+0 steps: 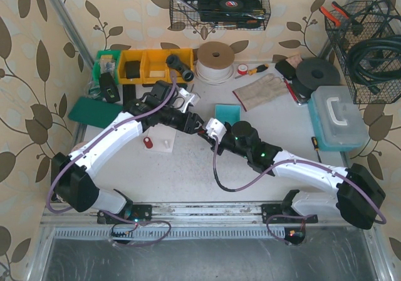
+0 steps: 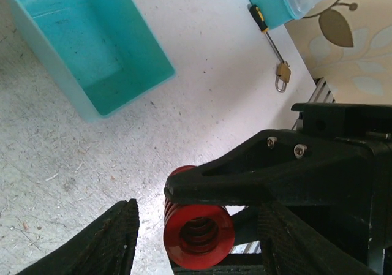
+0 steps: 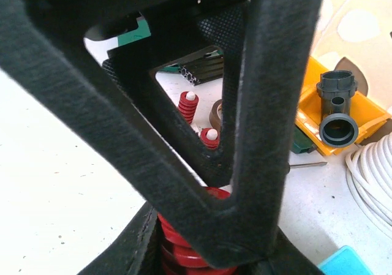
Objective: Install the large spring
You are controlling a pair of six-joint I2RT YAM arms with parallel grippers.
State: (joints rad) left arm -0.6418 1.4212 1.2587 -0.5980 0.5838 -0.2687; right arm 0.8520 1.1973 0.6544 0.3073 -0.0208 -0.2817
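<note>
Right gripper [image 3: 191, 258] jaws clamp the large red spring [image 2: 199, 235] over the worktop [image 2: 202, 73]; left gripper [image 2: 197, 241] jaws stand open around it. Best close squarely before the right releases.

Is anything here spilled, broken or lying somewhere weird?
Nothing looks spilled or broken. One oddity: a small padlock lies loose by the tip of a screwdriver on the table. The red spring is held in the right gripper.

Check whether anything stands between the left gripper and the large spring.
Only the right gripper, shut on the large red spring; its finger lies across the spring's top. The left gripper is open around the spring, bare table showing on one side.
</note>
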